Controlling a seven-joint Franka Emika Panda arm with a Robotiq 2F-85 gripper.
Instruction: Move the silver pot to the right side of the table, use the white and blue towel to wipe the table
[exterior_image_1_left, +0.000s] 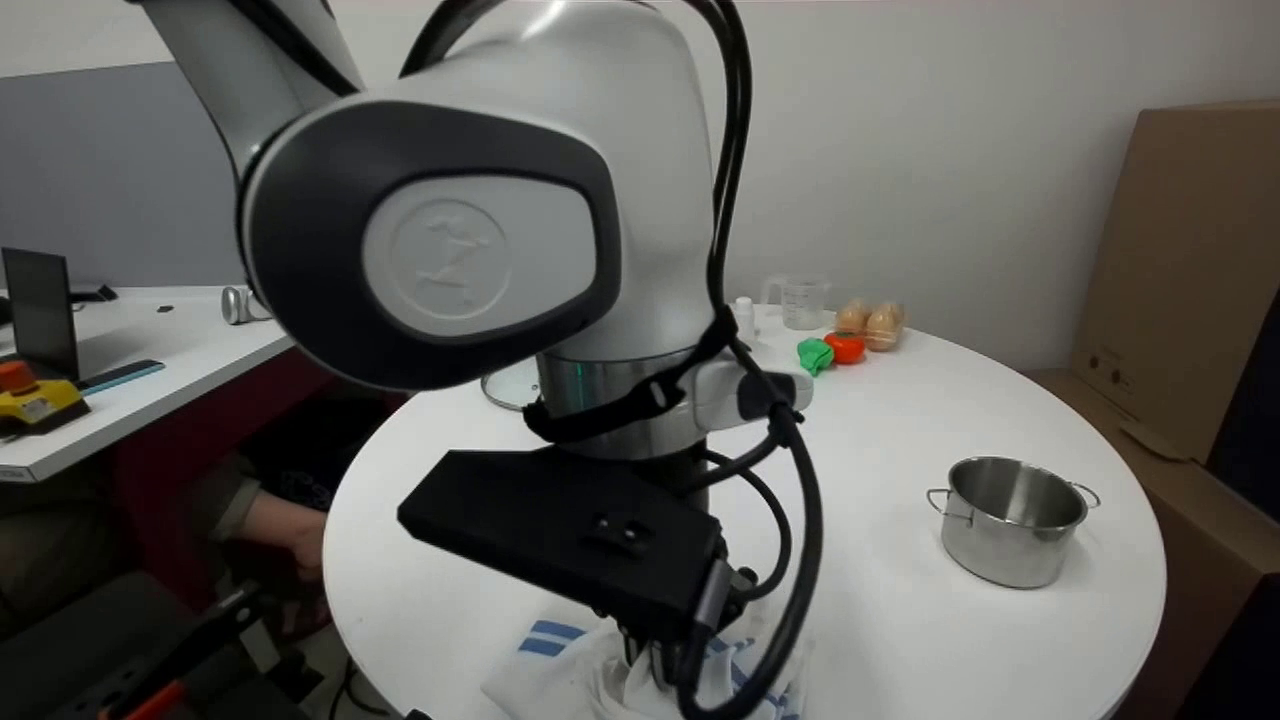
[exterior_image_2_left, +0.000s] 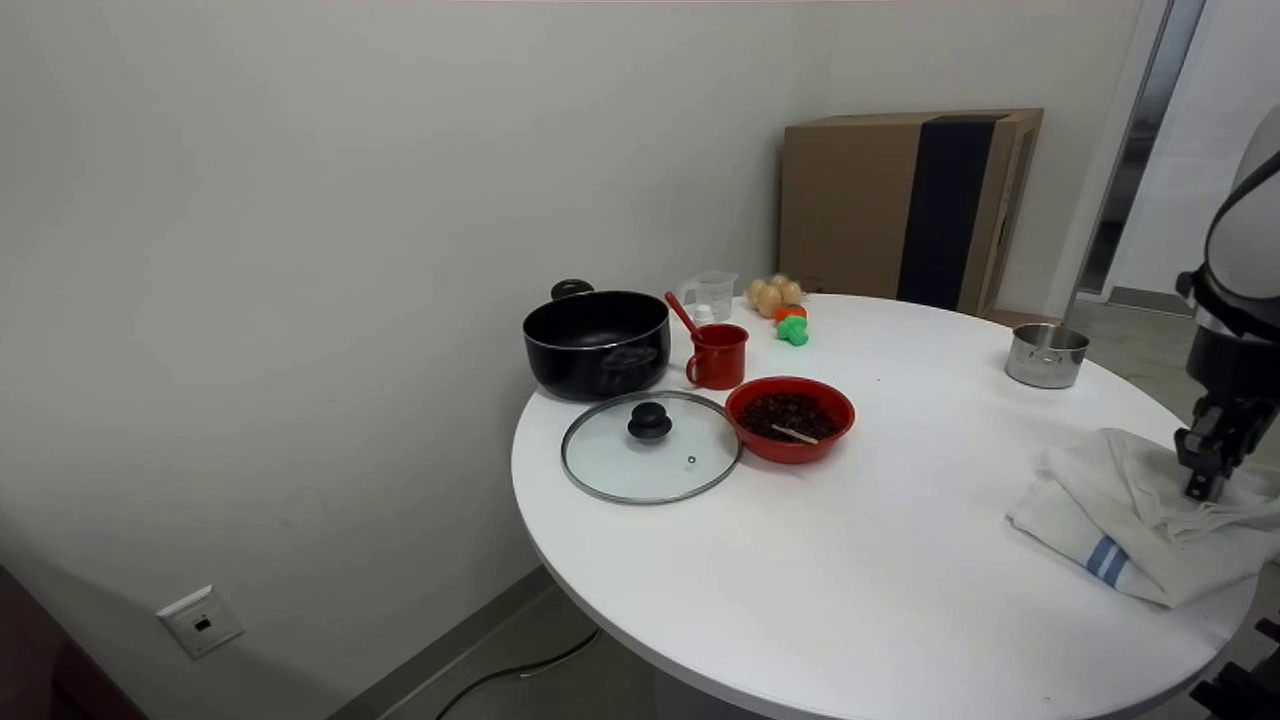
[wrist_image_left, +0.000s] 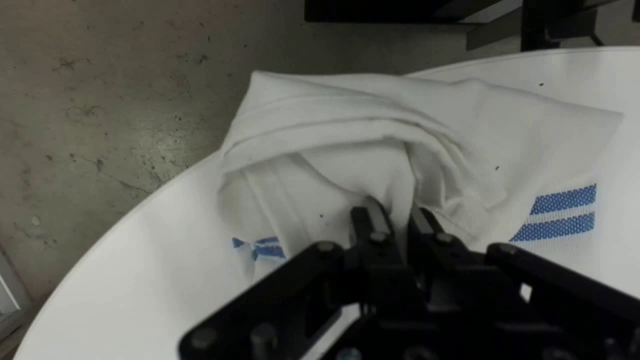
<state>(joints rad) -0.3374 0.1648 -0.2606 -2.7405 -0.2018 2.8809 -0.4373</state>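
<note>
The silver pot (exterior_image_1_left: 1008, 540) stands upright on the round white table (exterior_image_1_left: 900, 640), near its edge on the right in an exterior view. It also shows in an exterior view (exterior_image_2_left: 1046, 360) at the table's far right. The white and blue towel (exterior_image_2_left: 1110, 520) lies crumpled at the table's edge; the wrist view shows it (wrist_image_left: 325, 165) partly overhanging the floor. My gripper (wrist_image_left: 395, 212) points down into the towel, its fingers close together with a fold of cloth pinched between them. In an exterior view the gripper (exterior_image_1_left: 650, 662) is partly hidden by cables.
A black pot (exterior_image_2_left: 598, 365), glass lid (exterior_image_2_left: 610, 450), red bowl (exterior_image_2_left: 785, 450) and red mug (exterior_image_2_left: 722, 360) stand at the table's far side. A measuring cup (exterior_image_2_left: 714, 292), eggs (exterior_image_2_left: 773, 297) and toy vegetables (exterior_image_2_left: 792, 331) are behind. A cardboard box (exterior_image_1_left: 1170, 280) stands beyond the table.
</note>
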